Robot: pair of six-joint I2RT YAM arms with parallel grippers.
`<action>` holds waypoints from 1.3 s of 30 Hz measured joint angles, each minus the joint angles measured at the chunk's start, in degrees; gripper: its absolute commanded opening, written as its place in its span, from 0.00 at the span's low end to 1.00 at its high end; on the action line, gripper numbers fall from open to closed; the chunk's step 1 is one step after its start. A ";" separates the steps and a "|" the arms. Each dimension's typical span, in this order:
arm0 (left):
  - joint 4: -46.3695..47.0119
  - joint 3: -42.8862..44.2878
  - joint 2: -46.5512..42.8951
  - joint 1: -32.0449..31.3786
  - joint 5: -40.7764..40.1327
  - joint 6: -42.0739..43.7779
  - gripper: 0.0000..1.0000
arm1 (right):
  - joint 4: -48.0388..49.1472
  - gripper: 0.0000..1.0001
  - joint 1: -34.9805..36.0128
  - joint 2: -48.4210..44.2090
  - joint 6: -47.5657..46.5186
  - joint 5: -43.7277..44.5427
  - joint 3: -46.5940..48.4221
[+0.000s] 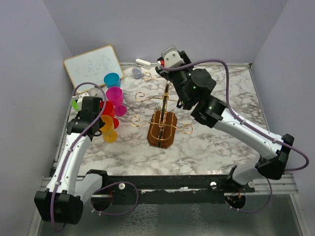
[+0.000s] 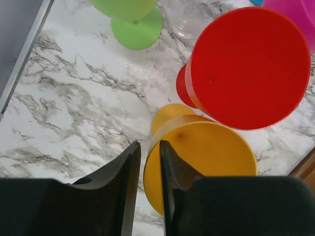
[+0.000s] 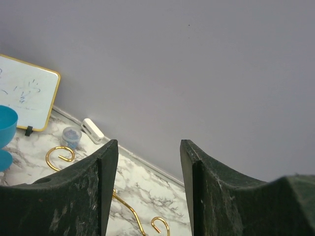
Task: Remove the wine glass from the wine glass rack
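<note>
The wine glass rack [image 1: 166, 101] is thin gold wire on a brown wooden base [image 1: 162, 132] at mid-table. I see no glass on its hooks. A yellow wine glass [image 2: 206, 157] stands upright on the marble at the left [image 1: 109, 129]. My left gripper [image 2: 149, 142] is over it [image 1: 100, 119], its jaws a narrow gap apart astride the rim, with marble showing between the left finger and the rim. My right gripper [image 3: 148, 142] is half open and empty, raised behind the rack [image 1: 166, 64] and facing the back wall. Gold hooks [image 3: 59, 155] show below it.
Red [image 2: 251, 69], magenta [image 1: 114, 94], blue [image 1: 111, 79], green [image 2: 138, 29] and clear [image 2: 189, 19] glasses crowd round the yellow one. A whiteboard [image 1: 92, 64], a small grey cup [image 1: 136, 73] and a white eraser [image 1: 142, 63] lie at the back. Walls enclose the table.
</note>
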 measured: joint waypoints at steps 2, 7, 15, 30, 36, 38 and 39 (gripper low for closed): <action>-0.09 0.28 0.00 0.00 0.48 0.00 0.32 | -0.22 0.54 -0.09 0.00 0.20 0.00 -0.11; -1.70 4.39 -0.39 0.00 2.14 -0.13 0.35 | -1.07 0.54 -0.33 0.00 0.83 -0.02 -0.26; -1.44 13.92 -3.54 0.00 7.02 -0.72 0.39 | -4.28 0.55 -0.76 0.02 3.21 -0.20 -0.04; 20.94 27.89 10.88 0.26 15.56 4.90 0.45 | -32.44 0.53 -27.47 21.00 25.55 -25.59 37.42; 20.00 42.14 26.18 0.59 13.51 9.03 0.45 | -37.88 0.53 -50.58 21.16 42.16 -41.75 29.14; 19.69 44.65 28.46 0.96 13.46 9.81 0.45 | -37.24 0.59 -57.27 17.16 45.92 -42.93 18.64; 19.78 44.57 28.65 1.09 13.64 9.97 0.45 | -36.89 0.63 -59.08 15.28 46.75 -42.86 14.34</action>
